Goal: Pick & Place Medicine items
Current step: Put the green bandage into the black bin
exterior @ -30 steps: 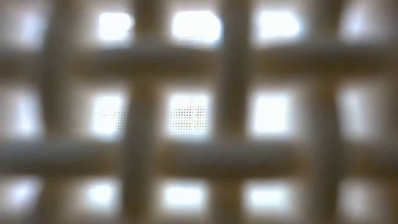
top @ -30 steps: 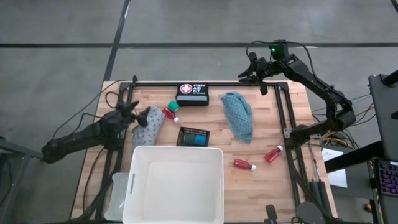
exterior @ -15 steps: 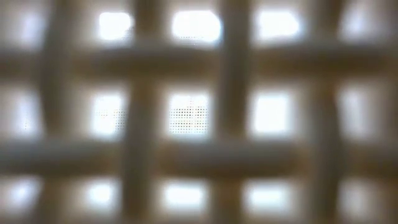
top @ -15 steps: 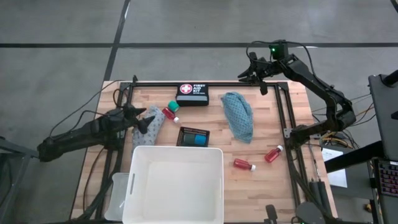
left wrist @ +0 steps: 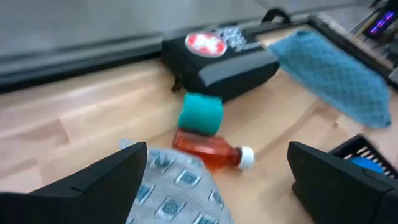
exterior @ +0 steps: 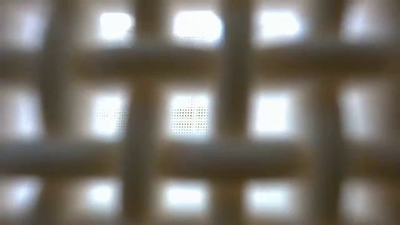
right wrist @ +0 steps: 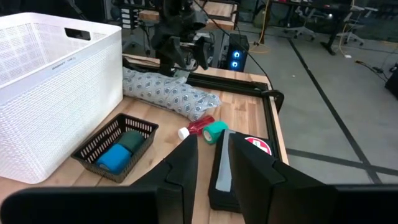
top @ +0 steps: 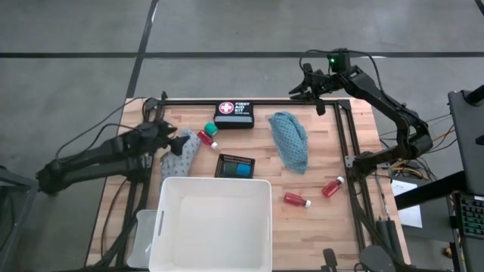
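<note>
My left gripper (top: 172,143) (left wrist: 214,158) is open over the far end of the grey patterned cloth (top: 184,153) (left wrist: 174,193), which lies flat on the table; it does not touch the cloth. Just beyond lie a red bottle (left wrist: 208,149) on its side and a green tub (left wrist: 200,112). The teal cloth (top: 291,141) lies right of centre. Two more red bottles (top: 296,199) (top: 333,187) lie near the right edge. A blue tub (right wrist: 115,157) sits in the black mesh tray (top: 234,159). My right gripper (top: 308,94) (right wrist: 213,155) waits above the far right corner, narrowly open.
A big white tub (top: 215,181) fills the near middle of the table, and its lattice wall blocks the whole low view. A black first aid kit (top: 234,115) lies at the far edge. A black frame rail (top: 348,136) runs along the table's sides.
My left arm has shifted slightly, its gripper staying over the grey cloth's end. The cloth and the other items lie where they were.
</note>
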